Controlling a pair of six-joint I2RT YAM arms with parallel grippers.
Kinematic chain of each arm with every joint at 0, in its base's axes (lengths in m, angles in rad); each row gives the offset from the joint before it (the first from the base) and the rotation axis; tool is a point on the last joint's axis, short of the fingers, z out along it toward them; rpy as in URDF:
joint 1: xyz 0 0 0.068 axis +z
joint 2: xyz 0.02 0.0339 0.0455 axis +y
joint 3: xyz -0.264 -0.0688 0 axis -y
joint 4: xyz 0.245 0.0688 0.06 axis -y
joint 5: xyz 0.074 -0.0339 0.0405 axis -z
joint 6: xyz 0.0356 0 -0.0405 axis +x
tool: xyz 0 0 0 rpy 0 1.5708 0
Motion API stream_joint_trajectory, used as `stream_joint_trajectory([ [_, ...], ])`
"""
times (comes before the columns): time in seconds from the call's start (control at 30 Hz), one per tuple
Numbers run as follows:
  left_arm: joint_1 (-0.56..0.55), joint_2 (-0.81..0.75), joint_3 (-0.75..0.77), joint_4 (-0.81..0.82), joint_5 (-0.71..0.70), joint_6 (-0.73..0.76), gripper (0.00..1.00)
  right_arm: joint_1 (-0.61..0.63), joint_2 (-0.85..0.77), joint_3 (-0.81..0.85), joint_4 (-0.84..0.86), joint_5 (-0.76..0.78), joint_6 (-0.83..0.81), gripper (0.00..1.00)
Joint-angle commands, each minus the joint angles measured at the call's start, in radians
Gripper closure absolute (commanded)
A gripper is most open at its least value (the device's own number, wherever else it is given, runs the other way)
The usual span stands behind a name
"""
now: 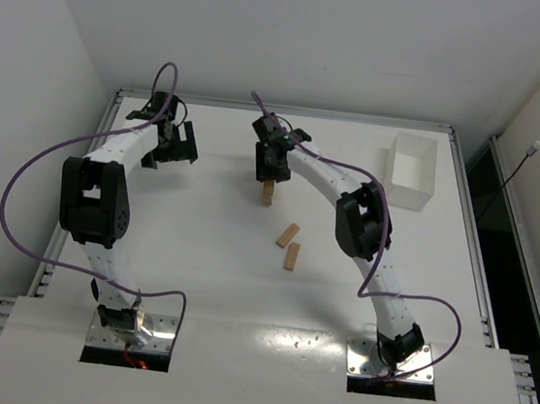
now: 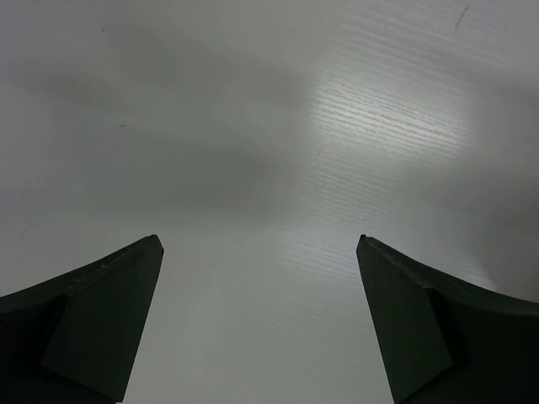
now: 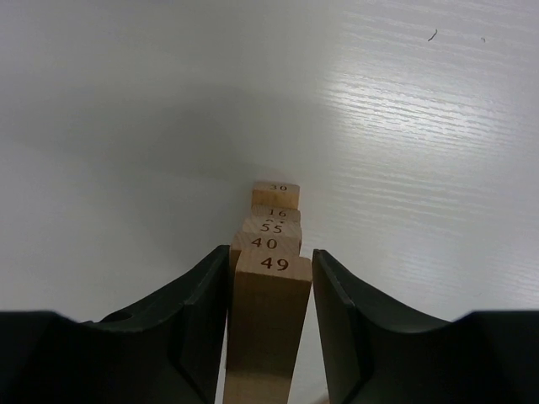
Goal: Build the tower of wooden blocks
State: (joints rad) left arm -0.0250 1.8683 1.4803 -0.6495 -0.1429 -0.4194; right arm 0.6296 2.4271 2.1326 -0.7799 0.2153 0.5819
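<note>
The tower (image 1: 268, 195) is a narrow stack of several tan wood blocks at the table's far middle. In the right wrist view its numbered ends show, with block 49 (image 3: 268, 320) on top. My right gripper (image 3: 269, 265) straddles this top block. Its left finger (image 3: 202, 320) lies against the block and a thin gap shows at the right finger (image 3: 345, 320), so it reads open. Two loose wood blocks (image 1: 288, 234) (image 1: 291, 256) lie flat in front of the tower. My left gripper (image 1: 172, 142) is open and empty over bare table (image 2: 261, 252) at the far left.
A white rectangular tray (image 1: 411, 169) stands at the far right. Raised rails edge the table. The right arm's elbow (image 1: 363, 222) hangs just right of the loose blocks.
</note>
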Motion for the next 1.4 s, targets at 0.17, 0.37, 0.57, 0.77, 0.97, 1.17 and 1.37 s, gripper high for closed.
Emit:
stream_joint_trajectory([
  [0.17,-0.007,0.003,0.046,0.007,0.005,-0.007,0.0,-0.005,0.004,0.044,0.031,-0.004,-0.01,0.3],
  [0.37,-0.007,0.003,0.046,0.007,0.005,-0.007,0.0,0.004,-0.016,0.044,0.041,-0.027,-0.039,0.22],
  [0.57,-0.007,0.003,0.055,-0.002,0.005,-0.007,0.0,0.013,-0.075,0.044,0.05,-0.103,-0.137,0.15],
  [0.77,-0.007,-0.006,0.055,-0.002,0.014,-0.007,0.0,0.013,-0.186,0.0,0.05,-0.083,-0.181,0.14],
  [0.97,-0.007,-0.027,0.046,-0.002,0.023,-0.016,0.0,0.013,-0.309,-0.082,0.05,-0.017,-0.232,0.13],
  [1.17,-0.016,-0.072,0.025,0.007,0.023,-0.006,0.0,-0.022,-0.558,-0.441,0.134,-0.21,-0.542,0.18],
  [1.37,-0.016,-0.101,0.005,0.025,0.081,0.025,0.0,-0.109,-0.77,-0.768,0.167,-0.48,-1.027,0.28],
])
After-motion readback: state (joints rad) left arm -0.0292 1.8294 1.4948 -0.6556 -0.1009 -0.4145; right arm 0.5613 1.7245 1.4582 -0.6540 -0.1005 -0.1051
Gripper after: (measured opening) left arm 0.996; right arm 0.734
